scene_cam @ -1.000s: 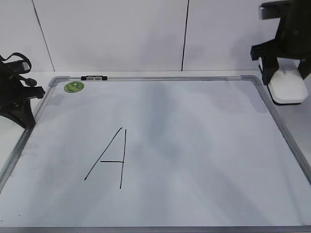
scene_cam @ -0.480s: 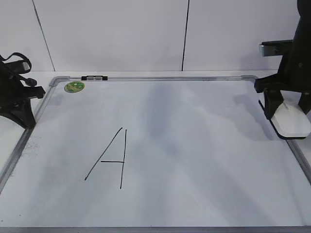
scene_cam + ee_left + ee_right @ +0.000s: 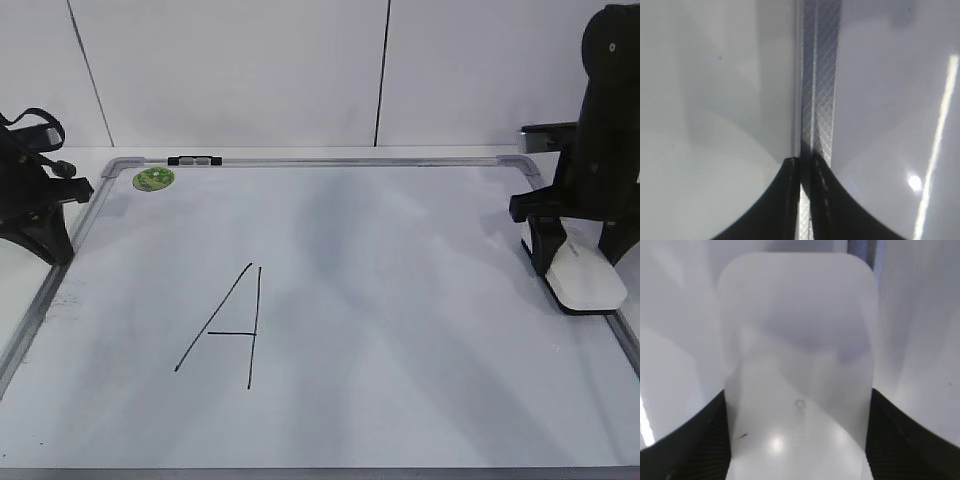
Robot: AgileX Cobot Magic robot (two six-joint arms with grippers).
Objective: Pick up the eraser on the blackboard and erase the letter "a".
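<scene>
White eraser (image 3: 585, 276) is gripped between the right pincer's (image 3: 578, 262) jaws, at the whiteboard's (image 3: 400, 300) right edge. The left pincer (image 3: 804, 165) is pressed shut over the frame.

A large black capital "A" (image 3: 228, 325), a round green sticker (image 3: 153, 179), a white wall (image 3: 230, 70) with dark seams behind.

left arm (image 3: 35, 190): black, looped cable | right arm (image 3: 600, 150): black, round screw
</scene>
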